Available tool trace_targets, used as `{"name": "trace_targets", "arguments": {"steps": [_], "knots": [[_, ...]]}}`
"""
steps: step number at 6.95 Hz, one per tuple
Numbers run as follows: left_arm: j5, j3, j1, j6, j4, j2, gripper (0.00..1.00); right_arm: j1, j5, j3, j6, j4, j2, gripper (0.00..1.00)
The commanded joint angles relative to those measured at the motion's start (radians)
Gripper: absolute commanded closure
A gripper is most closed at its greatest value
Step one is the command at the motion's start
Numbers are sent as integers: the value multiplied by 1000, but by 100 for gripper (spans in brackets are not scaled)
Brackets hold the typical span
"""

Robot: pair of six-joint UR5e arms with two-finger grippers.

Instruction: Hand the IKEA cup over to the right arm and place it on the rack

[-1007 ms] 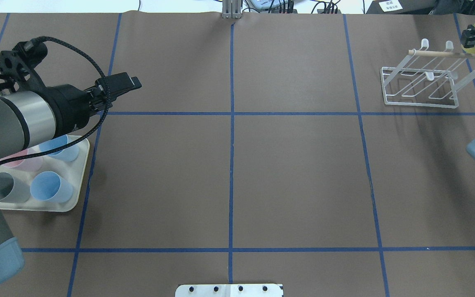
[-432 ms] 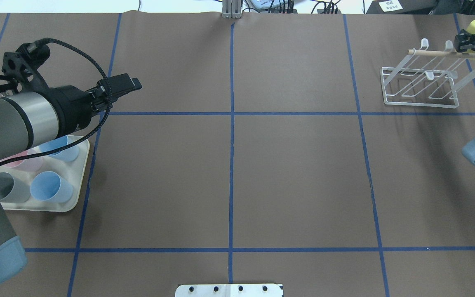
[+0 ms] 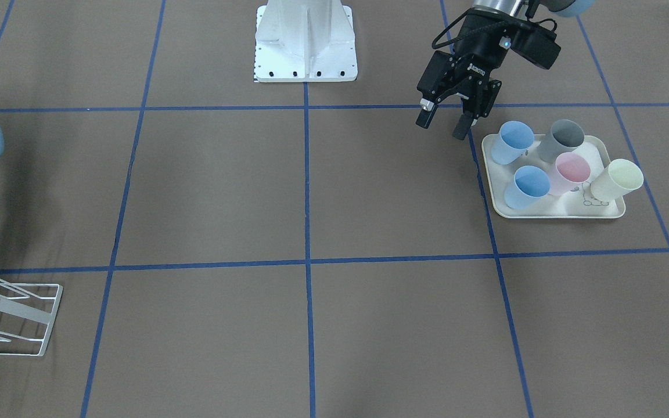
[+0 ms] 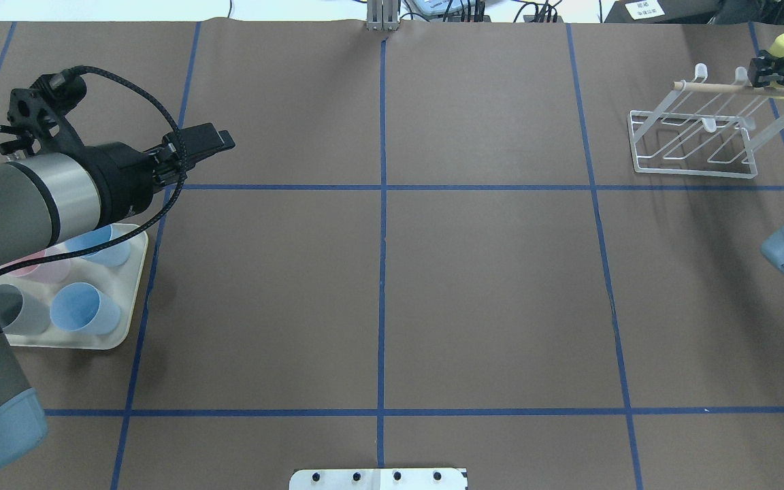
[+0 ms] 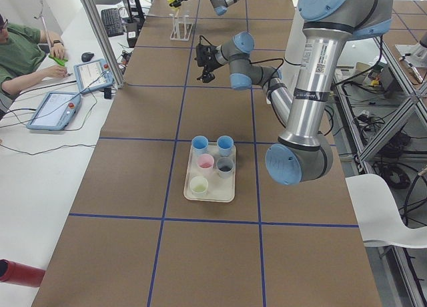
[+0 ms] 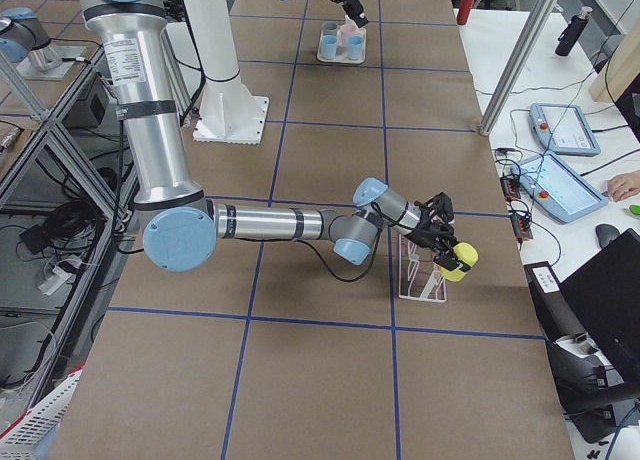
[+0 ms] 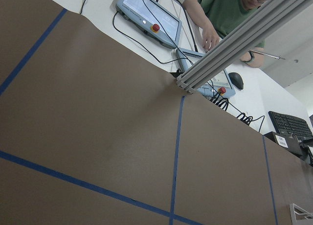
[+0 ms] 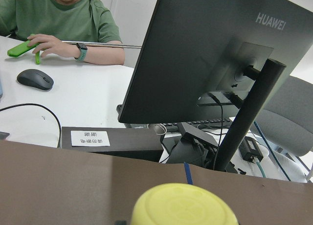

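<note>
The table (image 4: 487, 292), covered in brown paper and crossed by blue tape lines (image 4: 382, 286), carried its things at its two ends. The cream tray (image 4: 122, 325) sat toward the robot's left end and the rack (image 4: 695, 146) near the far right corner. They were well apart, with a broad stretch of paper between them. The rack stood close to the far edge, beyond which were a white bench, a monitor (image 8: 220, 63) and a seated person (image 5: 20, 50). The left gripper (image 3: 442, 123) hung raised above the paper, off the side of the tray that faced the table's middle. Its jaws stood apart, and it was not far from a blue cup (image 3: 511, 142), one of five cups standing on the tray. The right gripper (image 6: 441, 242) reached over the rack from the robot's side, clamped on the yellow IKEA cup (image 6: 459, 259). The cup was held above the rack's outer end, just past the tip of the wooden dowel (image 4: 712, 86), at the very right border of the overhead view. Whether the cup touched a prong could not be told.
</note>
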Motion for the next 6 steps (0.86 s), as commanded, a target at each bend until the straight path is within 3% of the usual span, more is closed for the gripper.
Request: {"name": "trace_targets", "arguments": {"steps": [1,4,6], "knots": [[-1,1,-1,-1,-1,0,0,0,3,0,-3,0,0,0],[-1,-1,-1,1,-1,0,0,44,45,14,-32,1,3,0],[-4,-10,-1,4,-1,2,0,156,197,80,-31,1,20,0]]}}
